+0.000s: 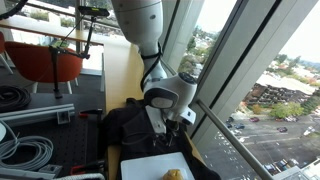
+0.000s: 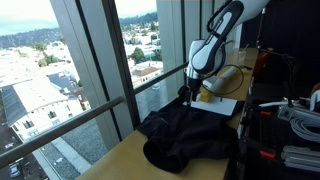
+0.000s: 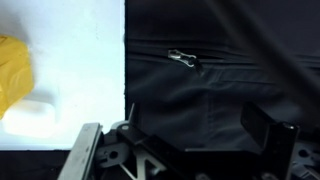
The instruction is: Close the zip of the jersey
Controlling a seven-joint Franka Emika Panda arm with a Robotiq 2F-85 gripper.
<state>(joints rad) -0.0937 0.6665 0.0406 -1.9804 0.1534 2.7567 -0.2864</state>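
Note:
The black jersey point(image 1: 130, 125) lies rumpled on the wooden table next to the window and shows in both exterior views point(image 2: 190, 140). In the wrist view it fills the right side point(image 3: 220, 90). Its zip point(image 3: 183, 57) shows there as a thin dark line with a small metal pull. My gripper point(image 3: 200, 135) is open and empty, its fingers spread just above the fabric, below the pull in the picture. In both exterior views the gripper point(image 1: 170, 118) point(image 2: 191, 93) hangs over the jersey's end nearest the white tray.
A white tray point(image 1: 150, 165) point(image 2: 225, 106) point(image 3: 70, 60) holding a yellow object point(image 3: 12, 75) lies against the jersey. Window mullions point(image 1: 215, 110) run along the table's edge. Coiled cables point(image 1: 20, 150) point(image 2: 300, 120) and a red chair point(image 1: 45, 62) stand beyond.

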